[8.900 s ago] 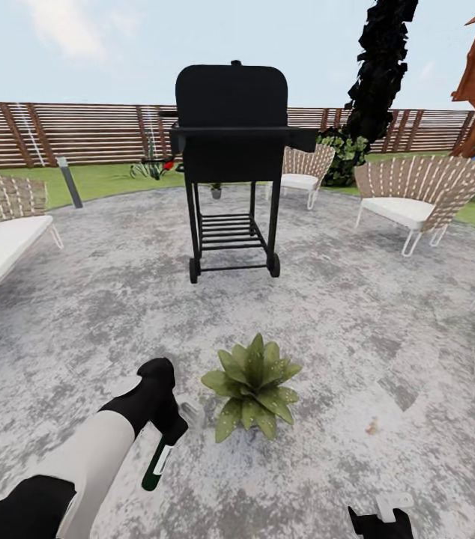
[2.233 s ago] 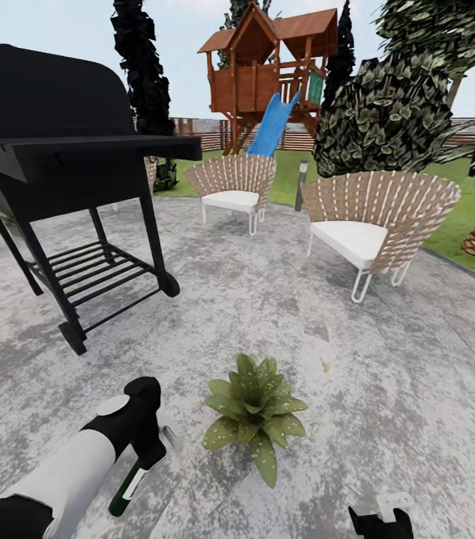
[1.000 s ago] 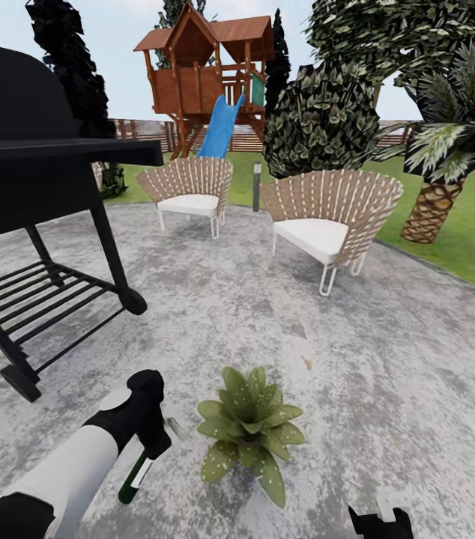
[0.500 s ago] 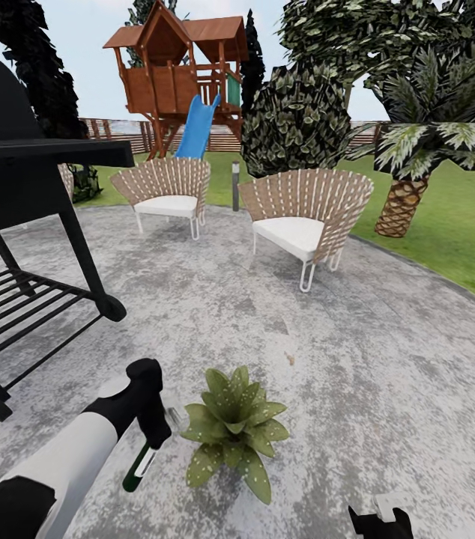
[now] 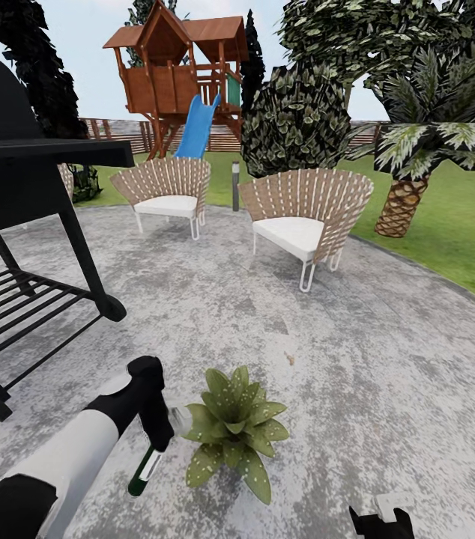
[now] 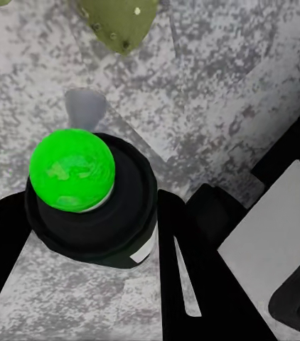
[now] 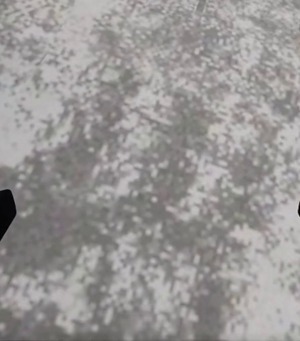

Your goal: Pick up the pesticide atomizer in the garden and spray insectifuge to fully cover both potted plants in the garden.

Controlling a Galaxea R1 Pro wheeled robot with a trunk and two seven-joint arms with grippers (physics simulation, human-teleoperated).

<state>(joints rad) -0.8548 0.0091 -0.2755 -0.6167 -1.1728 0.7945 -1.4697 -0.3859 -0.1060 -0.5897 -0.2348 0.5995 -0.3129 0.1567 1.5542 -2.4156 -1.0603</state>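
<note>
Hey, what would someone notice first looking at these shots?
Likely the potted plant, a spiky green rosette low on the grey patio, with the left gripper holding the pesticide atomizer right beside it. Behind stand a big black grill at left and two woven chairs.

No readable text, brand, number or sign anywhere. White label on the pesticide atomizer (image 5: 145, 472) too small and blurred to make out any print in the head view. Nothing written on the grill (image 5: 13, 150), chairs (image 5: 301, 213) or playhouse (image 5: 174, 67).
</note>
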